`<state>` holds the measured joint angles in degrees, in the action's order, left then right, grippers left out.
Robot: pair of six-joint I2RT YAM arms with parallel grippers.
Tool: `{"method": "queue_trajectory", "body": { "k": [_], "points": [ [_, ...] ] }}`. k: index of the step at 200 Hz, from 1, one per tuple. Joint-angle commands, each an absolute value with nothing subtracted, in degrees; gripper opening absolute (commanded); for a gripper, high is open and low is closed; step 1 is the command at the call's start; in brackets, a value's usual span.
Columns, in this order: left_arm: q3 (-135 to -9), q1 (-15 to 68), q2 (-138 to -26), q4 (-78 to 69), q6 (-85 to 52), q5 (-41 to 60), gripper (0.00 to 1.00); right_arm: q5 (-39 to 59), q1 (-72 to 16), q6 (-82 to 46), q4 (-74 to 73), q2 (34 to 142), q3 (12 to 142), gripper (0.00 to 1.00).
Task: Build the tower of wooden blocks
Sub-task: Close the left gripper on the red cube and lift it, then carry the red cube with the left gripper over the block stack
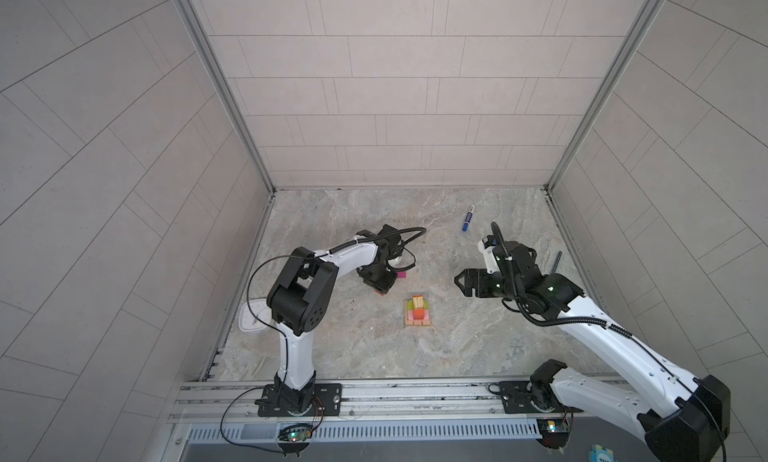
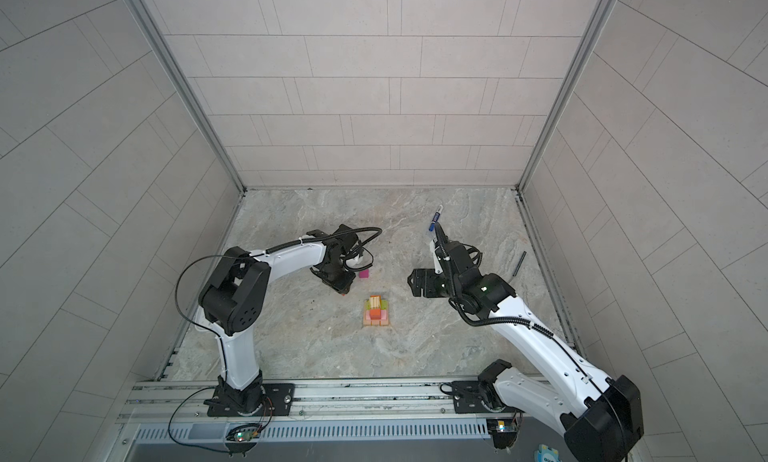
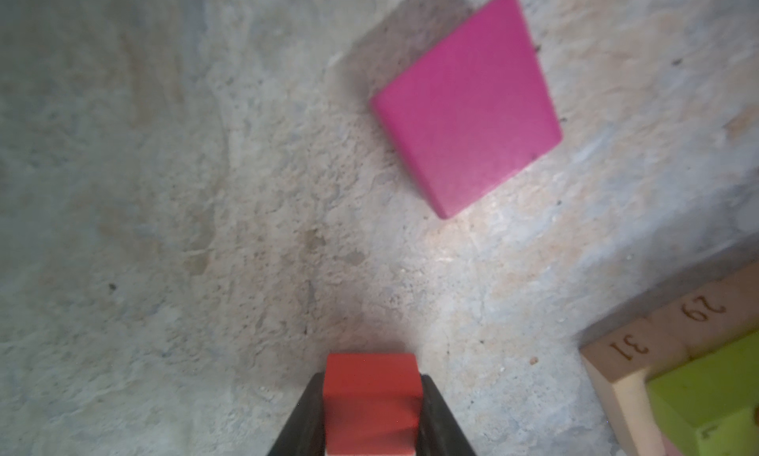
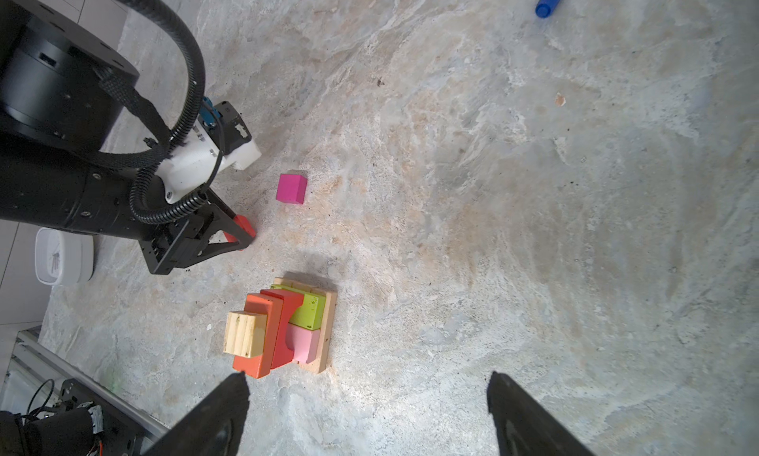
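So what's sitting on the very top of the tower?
A tan block tops the tower, seemingly resting on an orange brick. The brick's face beneath it is covered.

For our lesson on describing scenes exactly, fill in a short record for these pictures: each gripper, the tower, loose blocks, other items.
left gripper: shut on the red cube
right gripper: open, holding nothing
tower: tan plank base, lime-green and pink bricks, red arch, orange brick, tan block on top
loose block: magenta cube, on the table beside the left gripper
other items: blue marker, dark slim tool, both away from the tower
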<state>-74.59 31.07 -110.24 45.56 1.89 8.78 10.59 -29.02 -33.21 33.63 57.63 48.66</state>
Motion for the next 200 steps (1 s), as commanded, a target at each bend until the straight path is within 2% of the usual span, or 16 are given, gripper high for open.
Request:
{"method": "queue_trajectory", "body": {
  "k": [1,94,129,166,200],
  "points": [
    [-77.0,31.3,-106.4,51.3,-0.5,5.5,0.29,10.7,-28.6,-32.9,34.0,56.9,47.5,0.92],
    [-83.9,34.0,-96.3,63.0,-12.2,5.2,0.31,12.4,-28.6,-32.3,33.1,57.8,44.2,0.92],
    [-86.5,36.8,-95.7,65.2,-18.1,6.4,0.31,12.9,-28.6,-32.0,33.1,57.8,43.0,0.92],
    [-89.1,40.6,-95.6,68.4,-26.4,1.7,0.33,12.3,-28.6,-32.7,32.9,57.6,42.1,0.92],
    [-89.6,44.2,-96.9,69.2,-31.6,2.1,0.33,12.3,-28.5,-34.4,31.7,57.1,40.5,0.92]
  ]
}}
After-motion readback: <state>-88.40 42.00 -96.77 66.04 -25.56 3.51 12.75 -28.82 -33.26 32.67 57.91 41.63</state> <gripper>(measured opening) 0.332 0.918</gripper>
